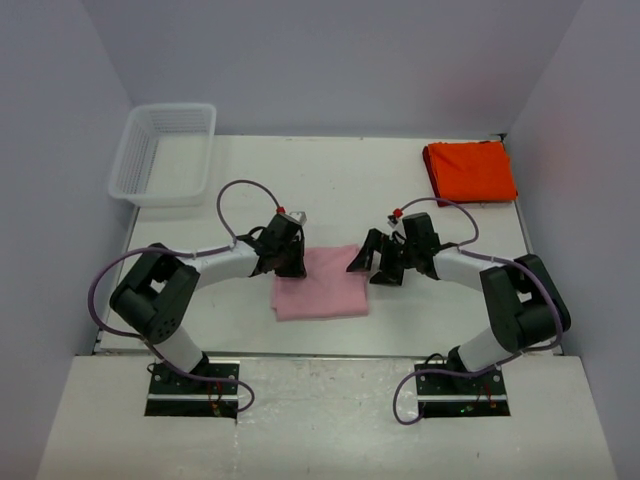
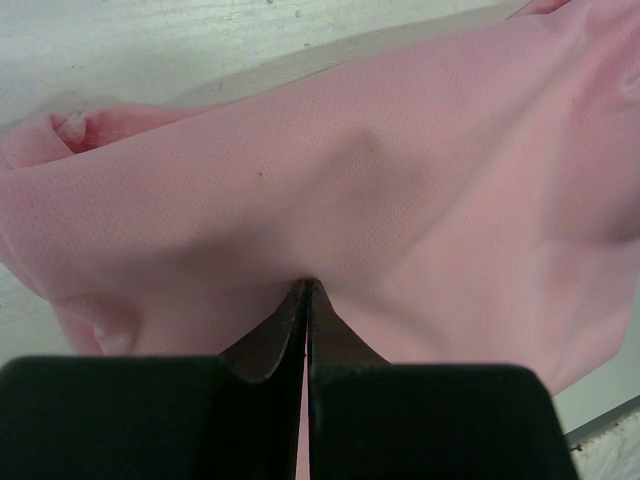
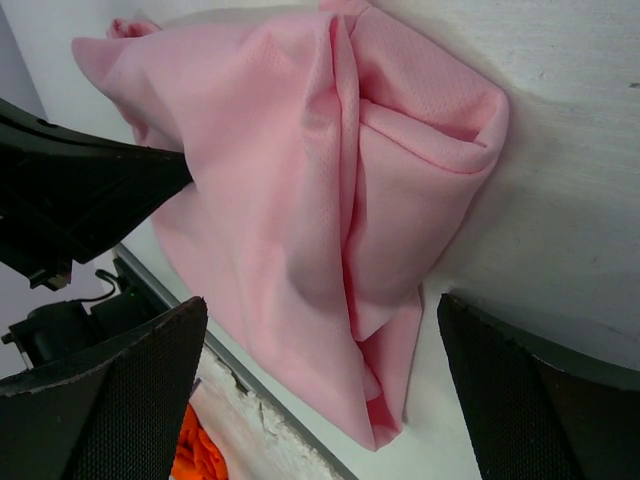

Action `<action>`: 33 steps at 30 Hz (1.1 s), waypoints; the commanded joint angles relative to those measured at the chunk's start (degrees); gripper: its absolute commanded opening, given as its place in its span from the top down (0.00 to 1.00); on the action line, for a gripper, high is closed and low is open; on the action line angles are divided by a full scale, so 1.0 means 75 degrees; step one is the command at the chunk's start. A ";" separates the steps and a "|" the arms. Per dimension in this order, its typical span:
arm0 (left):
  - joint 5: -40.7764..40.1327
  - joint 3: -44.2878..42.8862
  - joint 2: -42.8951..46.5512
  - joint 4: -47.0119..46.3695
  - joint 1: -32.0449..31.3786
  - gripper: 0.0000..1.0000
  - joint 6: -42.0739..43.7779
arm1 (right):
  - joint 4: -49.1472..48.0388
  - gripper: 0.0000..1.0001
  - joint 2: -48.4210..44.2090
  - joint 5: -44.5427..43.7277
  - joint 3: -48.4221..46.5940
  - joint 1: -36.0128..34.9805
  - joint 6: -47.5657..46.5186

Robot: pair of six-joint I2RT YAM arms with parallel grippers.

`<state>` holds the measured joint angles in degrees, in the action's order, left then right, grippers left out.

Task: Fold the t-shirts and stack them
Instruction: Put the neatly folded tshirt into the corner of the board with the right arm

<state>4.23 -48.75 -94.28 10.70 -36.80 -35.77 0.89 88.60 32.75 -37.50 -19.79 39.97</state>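
White tabletop (image 1: 400, 200), centre frame: your left gripper (image 1: 290, 268) pinched the pink t-shirt (image 1: 325, 290) mid-fold, right gripper (image 1: 372, 270) gaped wide beside it, so you probably needed its grasp next.

A white table (image 1: 330, 180) with a scuffed, matte top fills a booth of plain pale grey-lavender walls (image 1: 320, 60). A lighter board (image 1: 320, 420) fronts it. Soft, even light casts faint shadows.

The pink t-shirt (image 1: 320, 285) was a plain light pink with a fine dotted weave, and the orange-red t-shirt (image 1: 470, 170) was plain and bright. The basket (image 1: 160, 192) was white with a grid pattern. The surface (image 1: 330, 190) was white and the fingers (image 3: 110, 400) were black.
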 commanded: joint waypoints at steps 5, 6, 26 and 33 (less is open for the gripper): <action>-0.0048 -0.0203 -0.0097 -0.0278 -0.0027 1.00 0.0152 | -0.0210 0.01 0.0503 -0.0395 0.0347 0.0002 0.0015; -0.0048 -0.0214 -0.0121 -0.0266 -0.0016 1.00 0.0164 | -0.0351 0.01 0.0596 -0.0371 0.0417 -0.0056 0.0027; 0.0163 -0.0344 -0.0355 -0.0219 -0.0027 1.00 0.0211 | -0.0893 0.48 0.1125 -0.1331 0.0488 -0.1474 0.0871; 0.0186 -0.0273 -0.0308 -0.0255 -0.0027 1.00 0.0210 | -0.0178 1.00 0.1183 -0.1613 -0.0038 -0.1486 0.0567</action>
<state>5.54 -50.65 -96.64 9.30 -36.80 -35.73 -9.78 95.64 26.65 -36.60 -30.39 47.11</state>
